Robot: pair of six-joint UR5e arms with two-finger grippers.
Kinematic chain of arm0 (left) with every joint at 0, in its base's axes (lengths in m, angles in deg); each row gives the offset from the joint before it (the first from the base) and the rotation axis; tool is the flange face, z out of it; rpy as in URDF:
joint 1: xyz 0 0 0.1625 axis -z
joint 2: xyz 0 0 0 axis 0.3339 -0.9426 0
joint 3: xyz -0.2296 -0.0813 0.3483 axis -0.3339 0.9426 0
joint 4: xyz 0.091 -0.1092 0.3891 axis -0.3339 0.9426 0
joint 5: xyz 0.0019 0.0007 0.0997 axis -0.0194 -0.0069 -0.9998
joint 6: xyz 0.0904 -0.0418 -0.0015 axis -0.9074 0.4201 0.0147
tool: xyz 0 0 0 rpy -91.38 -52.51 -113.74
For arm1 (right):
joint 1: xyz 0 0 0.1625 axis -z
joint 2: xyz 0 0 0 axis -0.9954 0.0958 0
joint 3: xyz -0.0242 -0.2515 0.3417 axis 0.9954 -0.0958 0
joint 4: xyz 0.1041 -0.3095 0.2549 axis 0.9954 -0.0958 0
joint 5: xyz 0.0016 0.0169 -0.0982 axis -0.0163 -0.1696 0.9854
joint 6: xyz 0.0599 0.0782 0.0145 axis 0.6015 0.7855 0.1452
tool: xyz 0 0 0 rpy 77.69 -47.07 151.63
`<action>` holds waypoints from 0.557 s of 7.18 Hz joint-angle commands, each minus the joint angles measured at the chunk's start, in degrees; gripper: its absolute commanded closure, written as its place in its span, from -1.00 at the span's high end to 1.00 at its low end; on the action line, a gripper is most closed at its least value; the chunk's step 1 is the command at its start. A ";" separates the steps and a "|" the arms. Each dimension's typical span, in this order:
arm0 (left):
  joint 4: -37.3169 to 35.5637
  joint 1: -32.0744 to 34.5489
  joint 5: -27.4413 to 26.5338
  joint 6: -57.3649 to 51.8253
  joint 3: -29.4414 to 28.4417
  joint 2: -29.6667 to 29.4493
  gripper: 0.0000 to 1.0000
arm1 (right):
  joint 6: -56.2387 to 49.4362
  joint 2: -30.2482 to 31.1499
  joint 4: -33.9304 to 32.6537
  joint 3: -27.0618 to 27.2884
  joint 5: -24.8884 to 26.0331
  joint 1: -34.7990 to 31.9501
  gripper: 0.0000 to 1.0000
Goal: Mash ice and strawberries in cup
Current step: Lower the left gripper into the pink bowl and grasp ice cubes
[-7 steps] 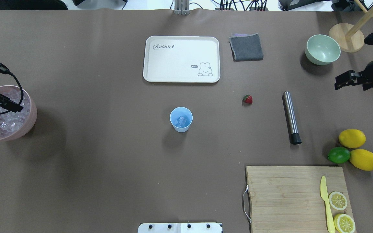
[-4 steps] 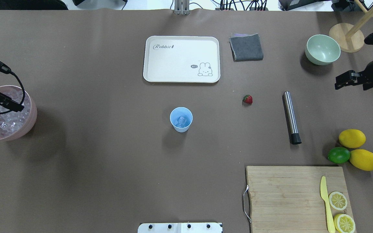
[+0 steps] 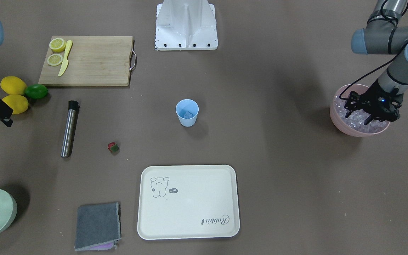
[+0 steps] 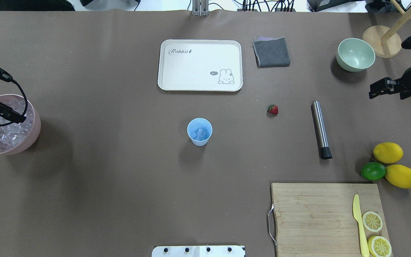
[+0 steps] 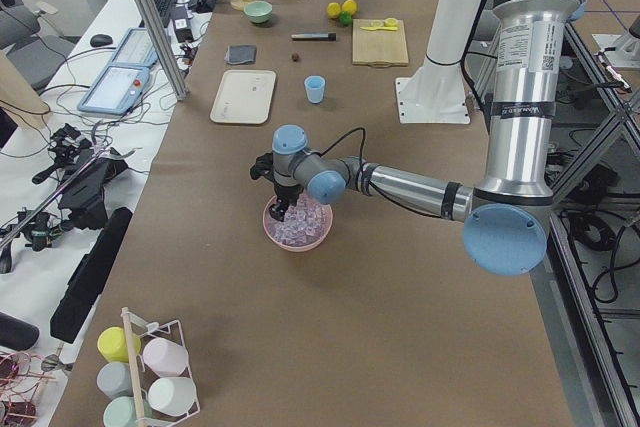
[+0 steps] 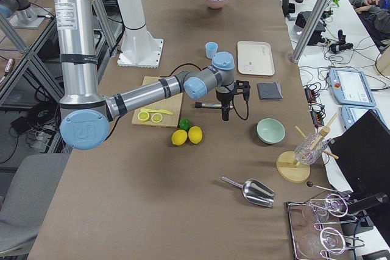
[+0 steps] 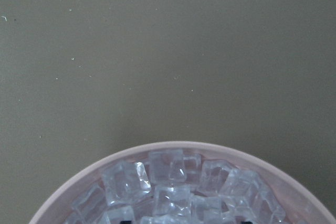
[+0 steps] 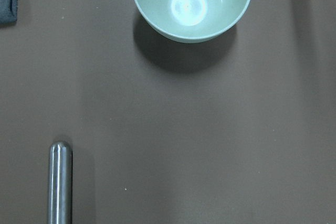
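Note:
The light blue cup [image 4: 199, 132] stands mid-table with a few ice cubes [image 4: 200, 134] in it; it also shows in the front view [image 3: 187, 112]. The red strawberry [image 4: 273, 109] lies on the table to its right, apart from it. My left gripper [image 3: 359, 116] is open, its fingers down among the ice cubes [image 7: 168, 182] that fill the pink bowl [image 4: 36, 134] at the table's left end. I cannot see a cube between the fingers. My right gripper [image 4: 375, 92] hangs open and empty at the right edge, beyond the steel muddler [image 4: 320, 128].
A white rabbit tray [image 4: 200, 65] and a grey cloth [image 4: 271, 52] lie at the back. A pale green bowl [image 4: 355, 54] and a wooden stand are at the back right. Lemons [image 4: 388, 152], a lime [image 4: 373, 171] and a cutting board [image 4: 316, 214] with a knife are at the front right.
My left gripper has closed slightly over the pink bowl, staying in the ice. The right arm and the other objects have hardly moved.

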 commanded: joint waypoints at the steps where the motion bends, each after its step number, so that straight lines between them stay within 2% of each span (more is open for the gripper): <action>1: -0.03 0.00 0.00 -0.01 0.08 0.00 0.32 | 0.00 0.00 0.05 0.01 0.03 0.00 1.00; 2: -0.12 0.00 0.00 -0.01 0.17 0.00 0.05 | 0.00 0.00 -0.03 0.01 0.03 0.00 1.00; 4: -0.12 0.00 0.09 -0.01 0.44 0.00 -0.70 | 0.00 0.00 0.05 0.18 -0.06 0.00 1.00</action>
